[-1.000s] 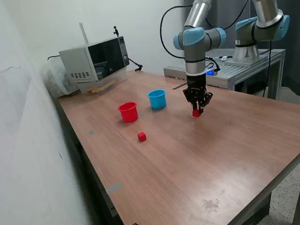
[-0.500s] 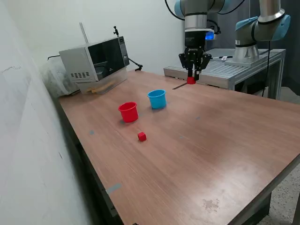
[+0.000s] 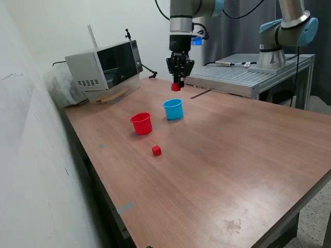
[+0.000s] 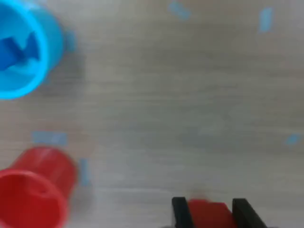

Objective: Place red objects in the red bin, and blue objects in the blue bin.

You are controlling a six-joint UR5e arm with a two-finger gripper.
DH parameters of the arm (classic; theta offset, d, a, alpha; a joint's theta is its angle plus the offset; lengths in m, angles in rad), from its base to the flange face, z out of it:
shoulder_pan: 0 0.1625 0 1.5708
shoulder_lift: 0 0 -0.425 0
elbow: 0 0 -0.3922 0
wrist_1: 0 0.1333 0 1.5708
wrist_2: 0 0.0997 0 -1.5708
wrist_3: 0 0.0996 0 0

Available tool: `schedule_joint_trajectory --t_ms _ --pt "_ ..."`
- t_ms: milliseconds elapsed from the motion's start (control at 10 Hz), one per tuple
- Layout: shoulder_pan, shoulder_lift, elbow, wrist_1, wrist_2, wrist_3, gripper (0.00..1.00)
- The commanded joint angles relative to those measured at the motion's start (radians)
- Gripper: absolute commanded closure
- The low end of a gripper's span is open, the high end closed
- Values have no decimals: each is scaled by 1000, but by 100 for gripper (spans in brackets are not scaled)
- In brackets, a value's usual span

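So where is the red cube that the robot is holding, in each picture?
Exterior view: the held red cube hangs in the gripper, in the air above the table, over and behind the blue bin.
Wrist view: the same cube sits between the two black fingers.
Shared landmark: the red bin beside the blue bin.

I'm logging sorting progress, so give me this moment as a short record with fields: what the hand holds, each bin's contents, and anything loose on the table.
hand: shut on a red cube, raised above the table
red bin: upright, looks empty in the wrist view
blue bin: upright, dark blue pieces inside
loose cube: red, on the table in front of the red bin
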Motion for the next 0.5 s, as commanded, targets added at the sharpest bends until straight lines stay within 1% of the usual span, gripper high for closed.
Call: schedule_joint_trajectory --t_ms 0,400 --pt "-89 111 -128 19 0 -2 100" --pt "-132 217 -237 22 -5 -12 100"
